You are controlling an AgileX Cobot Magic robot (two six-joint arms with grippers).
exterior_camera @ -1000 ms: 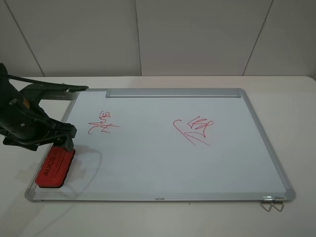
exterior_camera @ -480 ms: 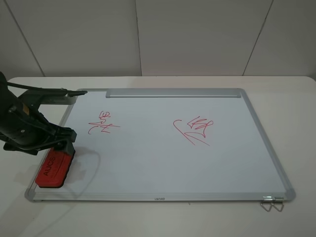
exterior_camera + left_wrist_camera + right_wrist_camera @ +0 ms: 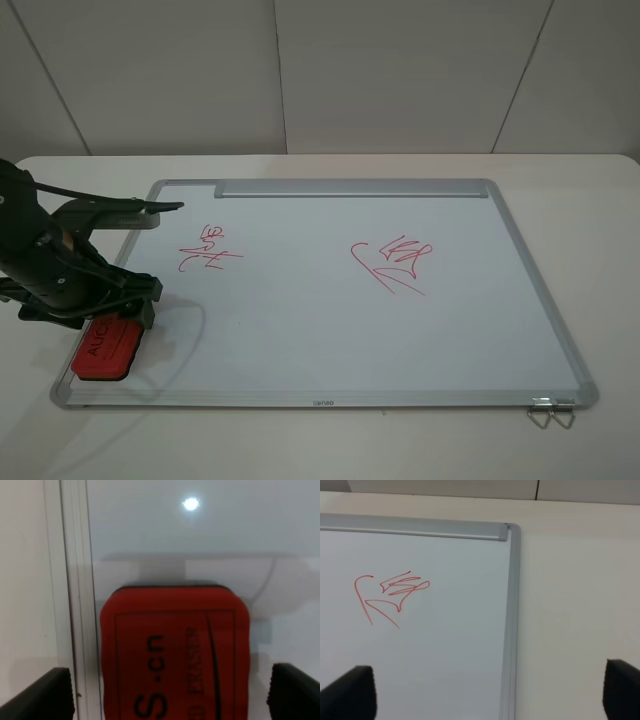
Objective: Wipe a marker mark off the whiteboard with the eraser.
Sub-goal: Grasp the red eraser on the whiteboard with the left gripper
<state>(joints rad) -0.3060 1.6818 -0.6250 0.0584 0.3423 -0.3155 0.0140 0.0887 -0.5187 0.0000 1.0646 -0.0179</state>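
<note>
I hold my left gripper spread astride the red, black-lettered eraser block on the silver-framed white board; right gripper likewise released.

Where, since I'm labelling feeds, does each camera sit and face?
Exterior high: mounted high, looking down across the whiteboard; the left arm shows.
Left wrist: looks down on the eraser; left fingers show.
Right wrist: looks down at the board's corner and wider scribble; right fingers show.
Shared: exterior and left wrist both show the eraser.
</note>
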